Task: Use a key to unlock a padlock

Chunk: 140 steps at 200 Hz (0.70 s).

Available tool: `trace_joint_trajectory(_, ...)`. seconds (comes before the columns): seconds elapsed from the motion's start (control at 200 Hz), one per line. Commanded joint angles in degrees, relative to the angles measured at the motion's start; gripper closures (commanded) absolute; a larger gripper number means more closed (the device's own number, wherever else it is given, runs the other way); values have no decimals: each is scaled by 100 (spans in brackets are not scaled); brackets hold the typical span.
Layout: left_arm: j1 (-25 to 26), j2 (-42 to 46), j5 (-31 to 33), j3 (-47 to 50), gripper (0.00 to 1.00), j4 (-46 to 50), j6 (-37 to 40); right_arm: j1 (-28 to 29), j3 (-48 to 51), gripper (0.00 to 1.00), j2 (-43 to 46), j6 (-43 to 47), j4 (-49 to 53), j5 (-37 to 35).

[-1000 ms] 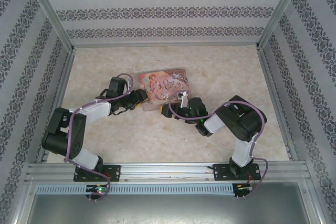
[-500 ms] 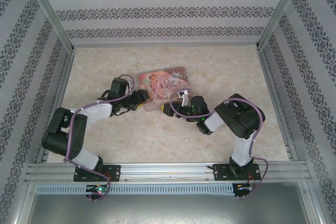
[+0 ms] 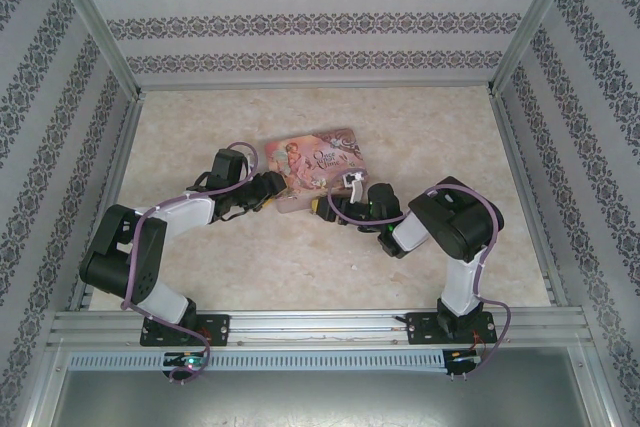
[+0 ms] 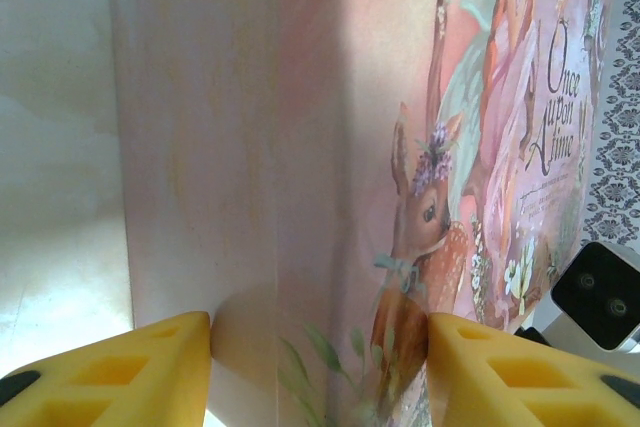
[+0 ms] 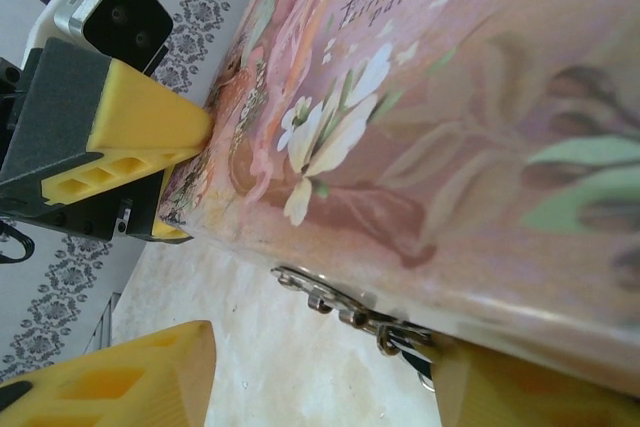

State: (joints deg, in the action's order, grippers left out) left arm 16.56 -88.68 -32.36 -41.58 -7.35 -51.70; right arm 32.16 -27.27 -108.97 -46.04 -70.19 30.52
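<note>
The pink illustrated tin box [image 3: 318,162] lies mid-table. My left gripper [image 3: 274,192] is shut on its left end, and in the left wrist view the box wall [image 4: 300,147] sits tight between the yellow fingers [image 4: 150,372]. My right gripper [image 3: 322,209] stands open at the box's front edge. In the right wrist view a silver hasp [image 5: 335,305] hangs under the lid rim [image 5: 400,147], between that gripper's [image 5: 325,357] spread fingers. A small ring and a dark sliver [image 5: 418,359] show beside the right finger. The padlock's blue body and the key are hidden.
Bare marbled tabletop [image 3: 300,257] stretches in front of the box. Patterned walls with metal posts [image 3: 95,37] enclose the table on three sides. The left arm's fingers are closed on the box's left end, close to my right gripper.
My right gripper has crept a little closer to the box's front edge and its arm has shifted slightly. The left gripper has edged a little right, still on the box.
</note>
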Motion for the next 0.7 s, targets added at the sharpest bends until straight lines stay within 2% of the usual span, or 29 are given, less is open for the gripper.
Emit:
trace_joint_trajectory(0.0,142,-114,34,116,45,182,-33,-70,55,46,-35,83,-390,102)
trace_joint_trajectory(0.695,139,-105,63,54,45,293,20,-122,89,74,-186,34,-320,42)
